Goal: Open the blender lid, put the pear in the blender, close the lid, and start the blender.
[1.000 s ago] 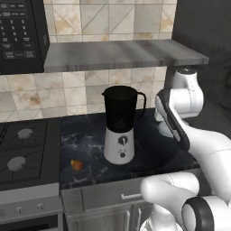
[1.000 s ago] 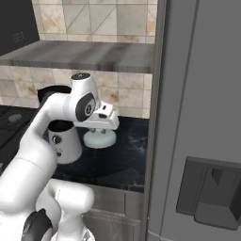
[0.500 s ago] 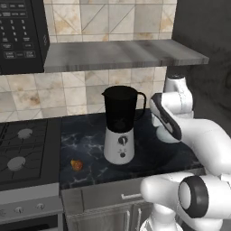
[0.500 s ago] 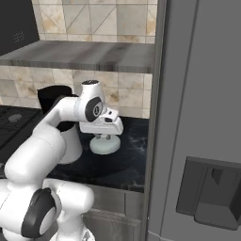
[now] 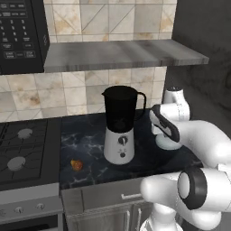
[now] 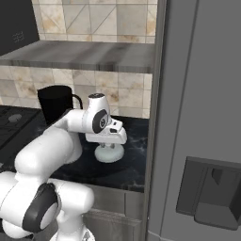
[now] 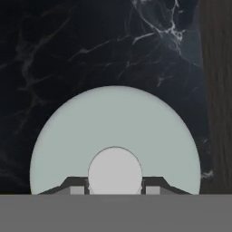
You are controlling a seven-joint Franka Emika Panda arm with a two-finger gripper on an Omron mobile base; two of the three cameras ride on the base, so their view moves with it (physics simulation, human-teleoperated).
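The blender lid (image 7: 115, 136) sat low over the dark marble counter (image 5: 85, 140), at about three o'clock from the blender (image 5: 119, 124), whose jar stood open at the top. I had the gripper (image 7: 115, 186) closed on the lid's small centre knob (image 7: 115, 171), one fingertip (image 7: 78, 186) on each side of it in the hand view. From the right base view I could not tell whether the lid's rim already touched the counter or hung just above it. I judged the lid light and rigid, a smooth domed shell likely to slip if pinched at the edge, so the knob was the sensible place to hold it. The pear (image 5: 76, 165) lay on the counter at roughly eight o'clock from the blender base, well apart from the lid. It looked small, rounded and prone to roll, firm enough for a gentle pinch across its widest part.
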